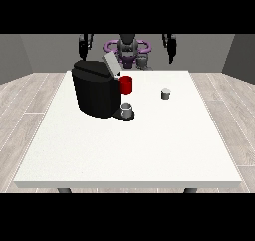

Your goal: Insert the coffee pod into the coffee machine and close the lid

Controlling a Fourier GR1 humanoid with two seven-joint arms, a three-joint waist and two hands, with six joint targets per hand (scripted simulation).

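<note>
Though both hands hang raised past the worktop's [124,155] far edge, I can't tell how the fingers of the hand at the view's left [85,45] lie. Coffee machine [96,88], lid [110,64] up, stands far-left, with its red pod holder at its side; a grey cup [126,110] sits below. Coffee pod [166,93] rests right of centre. I can't read the hand at the view's right [170,46] either.

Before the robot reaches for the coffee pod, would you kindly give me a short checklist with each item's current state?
1. Coffee pod upright on the table, apart from other things: ok.
2. Lid of the coffee machine raised: ok.
3. Pod slot free: cannot tell.
4. Hand at the view's right holding nothing: ok.
5. Hand at the view's left away from the machine: ok.
6. Red pod holder at the machine's side: ok.
</note>
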